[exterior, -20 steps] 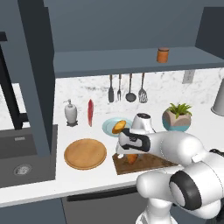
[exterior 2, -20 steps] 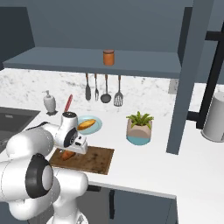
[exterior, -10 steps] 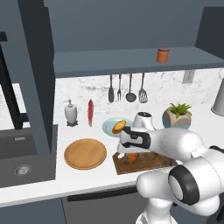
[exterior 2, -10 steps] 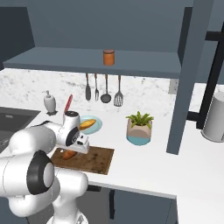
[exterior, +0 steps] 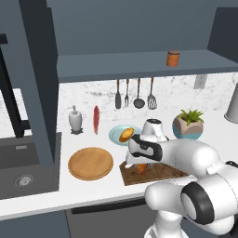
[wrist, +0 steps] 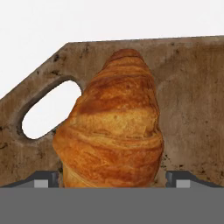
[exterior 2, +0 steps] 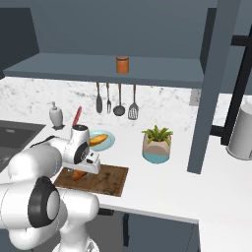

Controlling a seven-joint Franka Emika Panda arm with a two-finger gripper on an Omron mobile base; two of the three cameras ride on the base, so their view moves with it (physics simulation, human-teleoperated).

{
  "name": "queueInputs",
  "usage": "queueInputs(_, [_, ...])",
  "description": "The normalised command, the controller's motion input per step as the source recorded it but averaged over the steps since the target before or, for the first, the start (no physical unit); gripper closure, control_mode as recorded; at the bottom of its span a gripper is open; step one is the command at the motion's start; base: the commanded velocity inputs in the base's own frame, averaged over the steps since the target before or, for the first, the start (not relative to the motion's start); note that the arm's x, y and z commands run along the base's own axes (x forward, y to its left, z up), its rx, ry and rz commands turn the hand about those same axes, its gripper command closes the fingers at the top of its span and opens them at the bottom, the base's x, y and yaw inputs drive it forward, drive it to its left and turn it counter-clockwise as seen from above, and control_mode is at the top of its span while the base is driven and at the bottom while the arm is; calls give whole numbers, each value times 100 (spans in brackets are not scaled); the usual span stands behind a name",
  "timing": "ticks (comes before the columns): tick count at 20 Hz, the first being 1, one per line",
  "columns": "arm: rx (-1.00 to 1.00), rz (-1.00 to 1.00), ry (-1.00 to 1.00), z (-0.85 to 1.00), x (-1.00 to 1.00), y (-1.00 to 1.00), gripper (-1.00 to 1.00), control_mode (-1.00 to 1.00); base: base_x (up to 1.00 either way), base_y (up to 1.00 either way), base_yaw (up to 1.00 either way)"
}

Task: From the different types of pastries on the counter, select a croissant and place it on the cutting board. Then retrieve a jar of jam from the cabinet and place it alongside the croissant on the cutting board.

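The croissant (wrist: 114, 127) lies on the cutting board (wrist: 192, 109) beside its handle hole. Your gripper (wrist: 113, 180) straddles it, fingers spread clear. Lift straight off the board without nudging it, then go for the jam jar (exterior: 173, 59).

Croissant (wrist: 111, 127): orange-brown, ridged, darker brown bands. Cutting board (wrist: 188, 100): dark brown, worn, mottled grain. Bun (exterior: 125, 135): golden-yellow, on pale blue plate (exterior: 115, 137). Round plate (exterior: 90, 163): light wood. Jar (exterior: 173, 59): reddish-brown, darker lid. Counter (exterior 2: 162, 192): white; backsplash (exterior 2: 162, 106) grey-speckled marble. Cabinet (exterior 2: 74, 69): dark grey-blue. Soap dispenser (exterior: 75, 121): white.
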Motion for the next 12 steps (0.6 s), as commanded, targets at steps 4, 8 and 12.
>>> queueInputs(4, [-3, 0, 0, 0, -41, 0, -100, -100, 0, 0, 0])
queueInputs(8, [-2, 0, 0, 17, -33, 0, -100, -100, 0, 0, 0])
queueInputs(12, [-3, 0, -1, 36, -14, 0, -100, -100, 0, 0, 0])
